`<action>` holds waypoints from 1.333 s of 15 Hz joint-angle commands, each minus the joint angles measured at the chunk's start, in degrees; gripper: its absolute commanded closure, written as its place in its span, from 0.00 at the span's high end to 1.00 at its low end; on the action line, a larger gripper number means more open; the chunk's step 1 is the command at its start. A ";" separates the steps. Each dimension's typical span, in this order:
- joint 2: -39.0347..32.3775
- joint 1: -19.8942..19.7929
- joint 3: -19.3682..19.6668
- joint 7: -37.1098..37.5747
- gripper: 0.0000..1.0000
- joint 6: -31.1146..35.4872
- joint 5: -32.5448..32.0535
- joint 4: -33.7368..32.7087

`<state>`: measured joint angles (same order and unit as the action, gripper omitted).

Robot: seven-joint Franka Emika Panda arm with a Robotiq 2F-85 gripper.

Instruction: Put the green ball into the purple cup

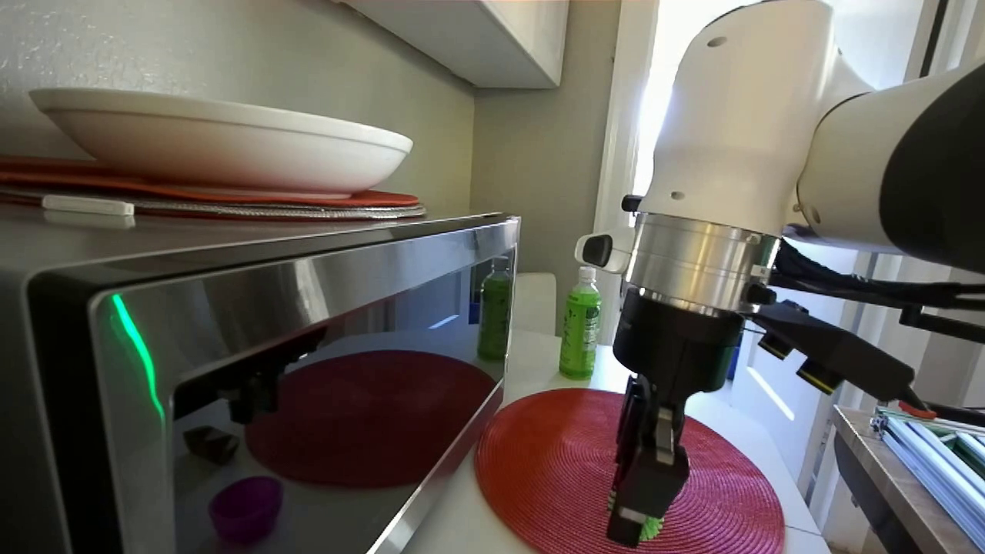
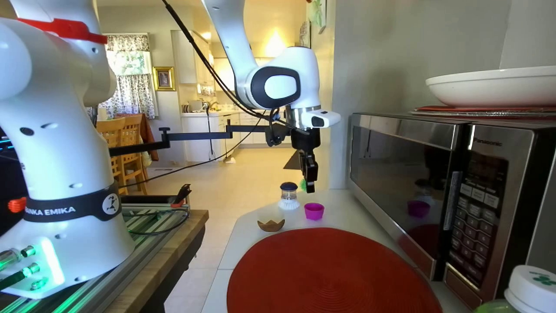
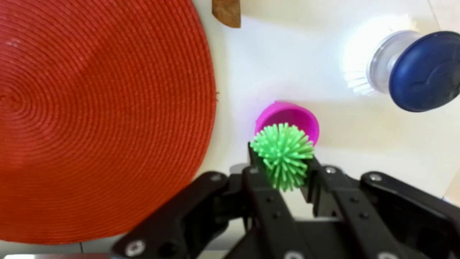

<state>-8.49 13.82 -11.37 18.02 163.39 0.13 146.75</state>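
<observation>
The green ball (image 3: 284,154), with soft spikes, is held between the two fingertips of my gripper (image 3: 282,153) in the wrist view. It also shows partly behind the fingers in both exterior views (image 1: 652,528) (image 2: 303,185). The purple cup (image 3: 300,120) stands upright on the white table just beyond the ball in the wrist view; the ball hides its near rim. In an exterior view the cup (image 2: 313,211) sits below my gripper (image 2: 310,187), with a gap between them. In an exterior view my gripper (image 1: 629,527) points down, and the cup shows only as a reflection.
A round red mat (image 2: 332,269) lies beside the cup. A brush with a dark blue knob (image 3: 424,72) and a brown wooden piece (image 3: 227,14) stand near the cup. A microwave (image 2: 404,152) stands along the wall. A green bottle (image 1: 579,331) stands beyond the mat.
</observation>
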 commanded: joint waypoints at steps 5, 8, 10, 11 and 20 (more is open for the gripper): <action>-4.31 1.80 -0.39 0.34 0.06 1.40 1.62 -3.15; -6.35 2.41 0.08 0.74 0.06 3.53 1.27 -3.54; -7.90 3.08 0.80 1.25 0.06 5.02 0.81 -3.92; -8.59 3.39 1.09 1.35 0.06 5.53 0.75 -4.08; -12.88 7.67 5.67 1.36 0.06 11.86 0.66 -4.74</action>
<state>-19.99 19.52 -7.49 18.93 173.60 0.21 142.97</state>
